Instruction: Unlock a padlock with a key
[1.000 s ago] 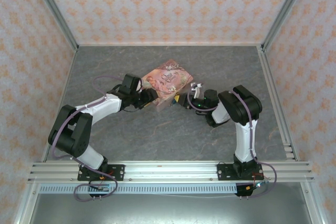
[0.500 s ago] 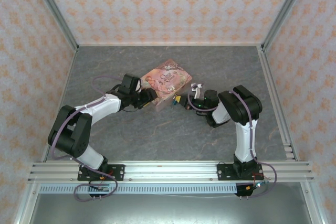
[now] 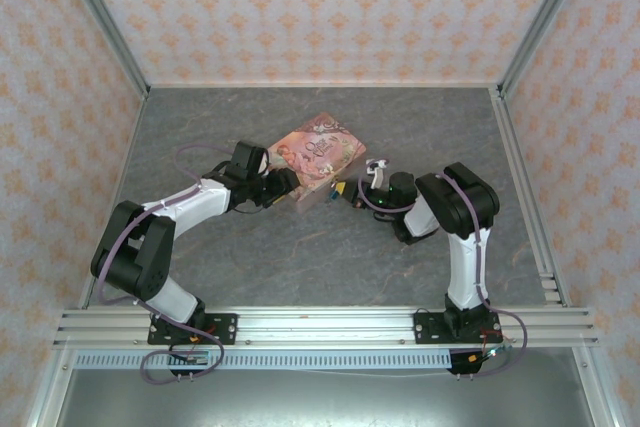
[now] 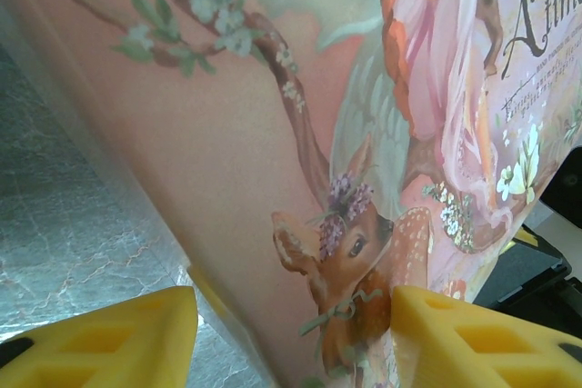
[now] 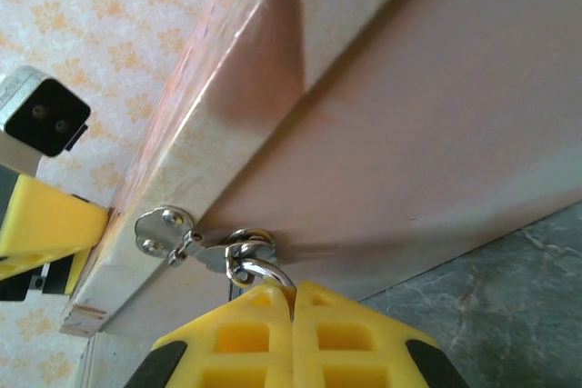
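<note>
1. The pink box (image 3: pixel 318 150) lies near the middle of the table (image 3: pixel 300 257), turned so that one corner points at the near edge. The two arms meet at that corner from either side.
2. The left gripper (image 3: pixel 288 187) straddles the box's near-left side. In the left wrist view its yellow fingers (image 4: pixel 100 343) stand part-way apart with the box's side edge between them, and they look pressed against it, bracing the box.
3. The padlock (image 5: pixel 257 268) hangs at the box's near-right side. All that shows of it in the right wrist view is a small metal loop, which I take for its shackle. It is linked to a riveted hasp (image 5: pixel 164 227) on the box's edge. In that view the body is hidden behind the fingertips, but from above it shows blue beside them.
4. The right gripper (image 5: pixel 293 290) has its jaws fully together, with the tips touching that loop. I cannot tell whether they nip the loop or a key, and no key can be made out.
5. The relation that matters:
   - The lock lies dead ahead of the right fingertips, so the right arm is much the nearer.
   - The left gripper sits beyond the hasp, round the corner.
   - The hasp, link and loop run in a line from the lid's rim down the box's side wall, slanting from the hasp towards the right tips.
6. My judgement is that any key must enter along that line, from the right gripper's side.
</note>
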